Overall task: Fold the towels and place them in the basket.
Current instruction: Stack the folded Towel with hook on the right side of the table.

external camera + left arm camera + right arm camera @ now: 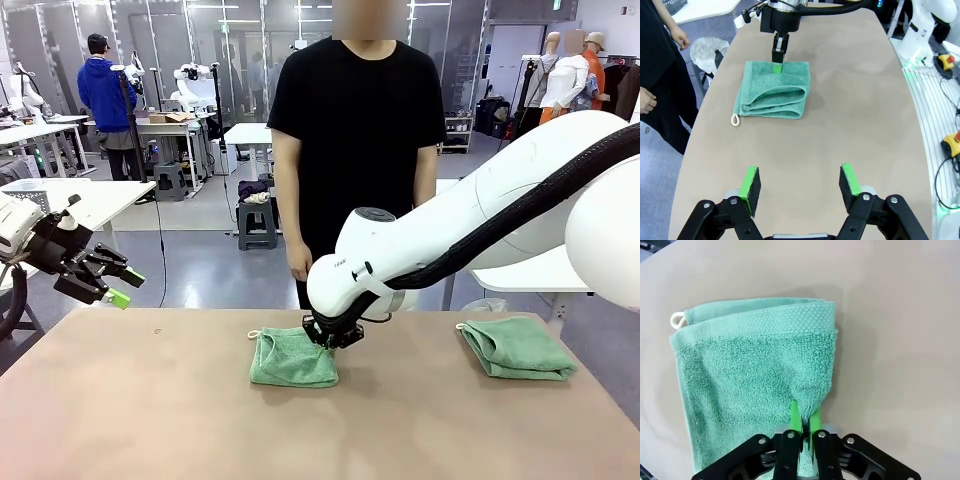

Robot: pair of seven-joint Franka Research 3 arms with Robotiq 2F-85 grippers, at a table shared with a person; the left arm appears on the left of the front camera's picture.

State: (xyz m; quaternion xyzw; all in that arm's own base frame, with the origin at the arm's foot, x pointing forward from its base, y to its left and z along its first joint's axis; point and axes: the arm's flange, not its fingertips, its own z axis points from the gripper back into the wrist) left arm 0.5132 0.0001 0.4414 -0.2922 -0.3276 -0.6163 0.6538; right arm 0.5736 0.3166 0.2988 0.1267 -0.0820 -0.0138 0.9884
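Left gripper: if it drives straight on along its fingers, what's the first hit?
Probably the bare table: the open left gripper looks down onto it at a slant. Beyond lies the folded towel, pinched at its far edge by the right gripper. Depth is unclear.

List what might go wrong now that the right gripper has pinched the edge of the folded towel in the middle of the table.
1. The right gripper is shut on only a thin bit of the middle towel's edge, so the cloth may slip out when lifted.
2. Lifted by one edge, the folded layers could fall open.
3. The left gripper hangs open and apart, giving no support.
4. The second folded towel lies near the table's far right edge; a sweeping arm might knock it off.
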